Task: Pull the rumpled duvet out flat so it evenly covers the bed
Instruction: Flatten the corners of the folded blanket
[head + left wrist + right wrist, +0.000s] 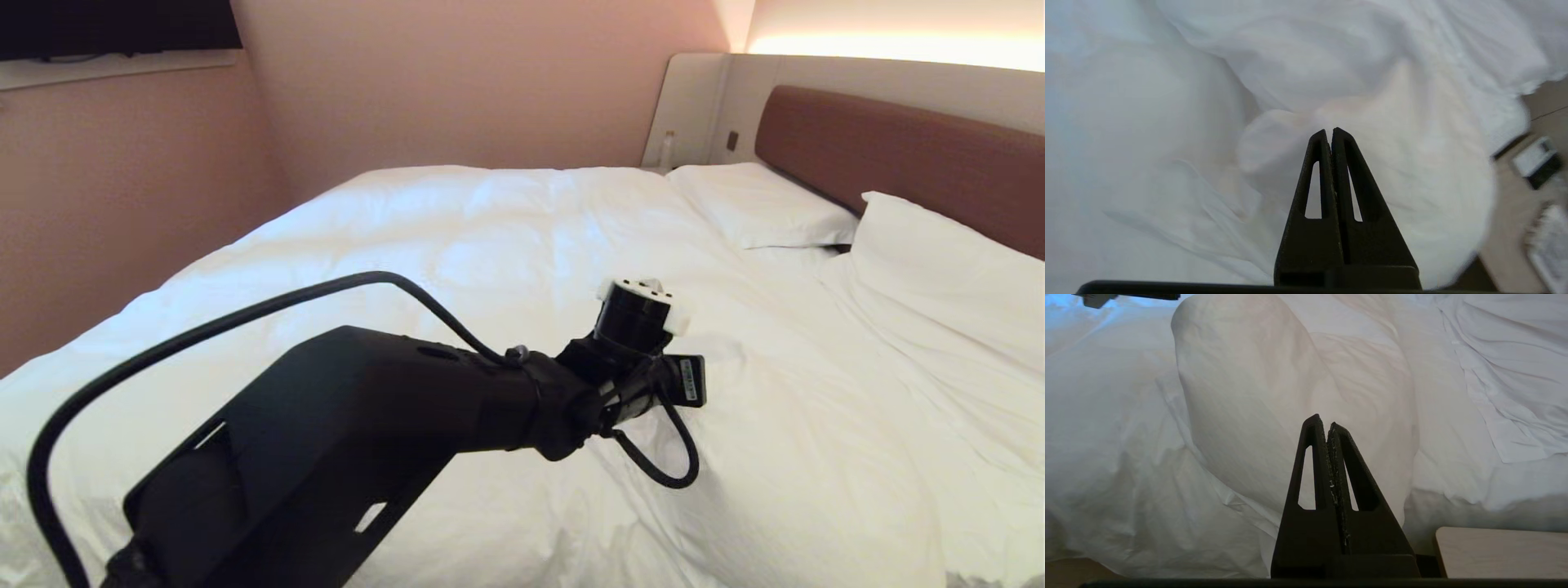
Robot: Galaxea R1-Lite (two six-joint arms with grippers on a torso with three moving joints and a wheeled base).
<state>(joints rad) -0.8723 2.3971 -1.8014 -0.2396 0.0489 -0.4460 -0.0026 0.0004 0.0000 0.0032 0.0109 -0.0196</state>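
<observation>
Hidden, cropped and blurred items

Left arm (343,441): covers the near middle of the duvet (506,237); its gripper is out of sight in the head view. Bed (898,147): headboard cropped at right, near edge below frame. Small bottle-like item (668,149) at far corner: too small to identify. Left wrist view: floor objects (1537,161) beside the duvet blurred, unidentifiable.

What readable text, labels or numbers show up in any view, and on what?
No text can be read in any view.
Small white sticker on the left arm's black wrist: print too small to read.
Blurred black-and-white box on the floor beside the bed: no legible marking.
Puffy white quilted duvet and white rectangular pillows: no labels visible.
</observation>
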